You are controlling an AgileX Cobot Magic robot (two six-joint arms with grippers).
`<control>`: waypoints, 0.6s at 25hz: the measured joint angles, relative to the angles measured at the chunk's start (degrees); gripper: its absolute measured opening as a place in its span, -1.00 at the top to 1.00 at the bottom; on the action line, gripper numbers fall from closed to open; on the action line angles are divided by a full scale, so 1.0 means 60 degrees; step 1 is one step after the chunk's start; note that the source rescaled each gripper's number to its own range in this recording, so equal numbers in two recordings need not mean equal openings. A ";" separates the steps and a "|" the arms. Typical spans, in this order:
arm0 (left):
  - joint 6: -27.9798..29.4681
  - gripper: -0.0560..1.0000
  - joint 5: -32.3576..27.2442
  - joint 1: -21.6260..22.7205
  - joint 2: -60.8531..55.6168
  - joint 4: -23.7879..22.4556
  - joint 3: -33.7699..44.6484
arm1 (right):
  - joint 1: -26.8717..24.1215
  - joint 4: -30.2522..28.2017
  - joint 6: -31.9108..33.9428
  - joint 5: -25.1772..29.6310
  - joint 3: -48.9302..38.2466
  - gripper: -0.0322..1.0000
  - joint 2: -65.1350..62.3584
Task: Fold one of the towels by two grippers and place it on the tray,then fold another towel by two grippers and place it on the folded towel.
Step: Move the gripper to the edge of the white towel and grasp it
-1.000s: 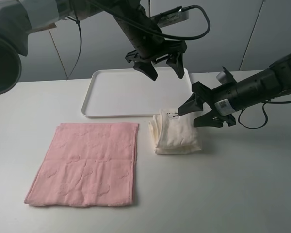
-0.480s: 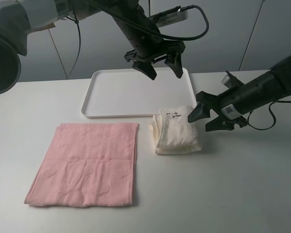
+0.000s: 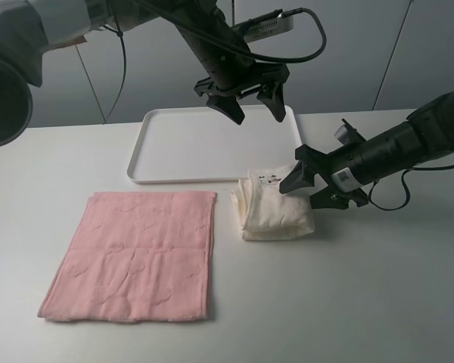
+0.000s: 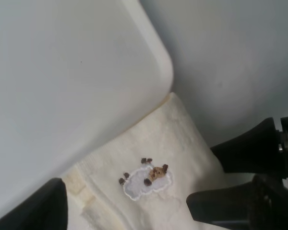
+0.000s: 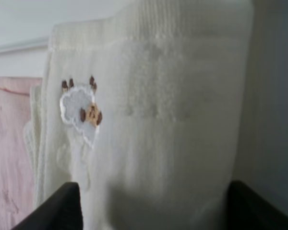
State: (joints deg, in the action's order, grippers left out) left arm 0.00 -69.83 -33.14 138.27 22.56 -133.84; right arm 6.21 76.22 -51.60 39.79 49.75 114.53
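Exterior high adds pink towel [image 3: 132, 253], wrist views resolve sheep patch [image 4: 147, 178]

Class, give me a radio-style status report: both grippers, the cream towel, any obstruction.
Left gripper open, above tray corner. Right gripper open, jaws astride folded cream towel, off tray. Nothing in the way.

Your cream towel [image 3: 276, 214] and pink towel [image 3: 136, 255] are soft, nubbly terry cloth; the tray [image 3: 204, 144] looks smooth plastic, the table [image 3: 378, 295] matt.

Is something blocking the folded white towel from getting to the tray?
Nothing visible does. The folded towel lies right beside a near corner of the tray, and the left claw hangs above its far edge.
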 joint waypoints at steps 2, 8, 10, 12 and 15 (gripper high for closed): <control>0.0000 -0.94 0.0000 0.0000 0.0000 0.0000 0.0000 | 0.0000 0.0063 -0.0020 0.0000 0.0000 -0.32 0.0000; 0.0000 -0.94 0.0000 0.0000 0.0000 0.0000 0.0000 | 0.0000 0.0147 -0.0035 -0.0096 0.0000 -0.29 0.0043; 0.0000 -0.94 0.0000 0.0000 0.0000 0.0000 0.0000 | 0.0000 0.0164 -0.0035 -0.0112 0.0014 -0.28 0.0187; 0.0000 -0.94 0.0000 0.0000 0.0000 0.0000 0.0000 | 0.0000 0.0183 -0.0035 -0.0112 0.0020 -0.28 0.0392; 0.0000 -0.94 0.0000 0.0000 0.0000 0.0000 0.0000 | 0.0000 0.0410 -0.0107 -0.0056 0.0036 -0.28 0.0512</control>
State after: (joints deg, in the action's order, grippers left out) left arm 0.00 -69.83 -33.14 138.27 22.56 -133.84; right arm 6.21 78.68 -52.24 39.46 49.97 117.60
